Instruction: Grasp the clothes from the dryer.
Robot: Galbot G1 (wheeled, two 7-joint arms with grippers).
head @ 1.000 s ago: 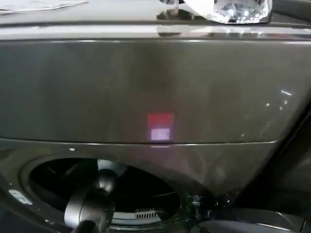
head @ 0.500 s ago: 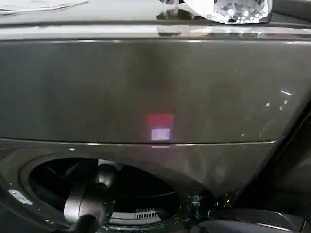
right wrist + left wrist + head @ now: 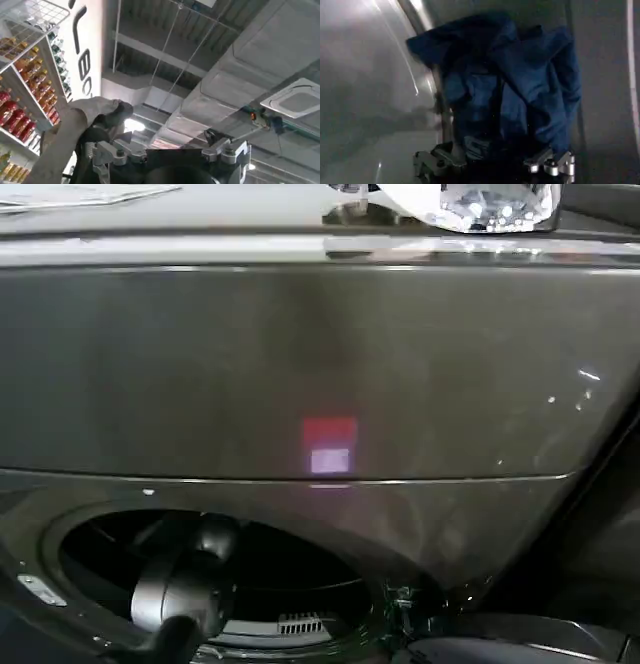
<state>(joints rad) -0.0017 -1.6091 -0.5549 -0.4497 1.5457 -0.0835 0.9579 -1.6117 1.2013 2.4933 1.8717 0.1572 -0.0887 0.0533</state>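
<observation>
The dryer (image 3: 320, 374) stands in front of the robot, its dark bronze-grey front panel wide across the head view, with a small red light (image 3: 330, 432) glowing near the panel's lower edge. Below that, towards the dryer's lower left, the round porthole (image 3: 90, 559) gapes open, and the left arm (image 3: 185, 594) reaches in through it, its rounded grey joints sitting just inside the rim.

Inside the drum, the left wrist view shows the clothes (image 3: 515, 85): a bunched heap of dark blue fabric piled against the pale curved drum wall (image 3: 365, 100). The left gripper (image 3: 495, 162) is right up against the foot of that heap, its two fingers (image 3: 552, 162) spread apart with the cloth hanging between and just above them; I can't tell whether the tips actually touch the fabric.

On top of the dryer, near the front edge towards the right, sits something clear and glittery (image 3: 490, 204).

The right gripper (image 3: 170, 155) is held away from the machine, pointing up at the ceiling (image 3: 240, 60), its fingers spread wide with nothing between them; shelves of bottles (image 3: 20, 80) stand off to one side
</observation>
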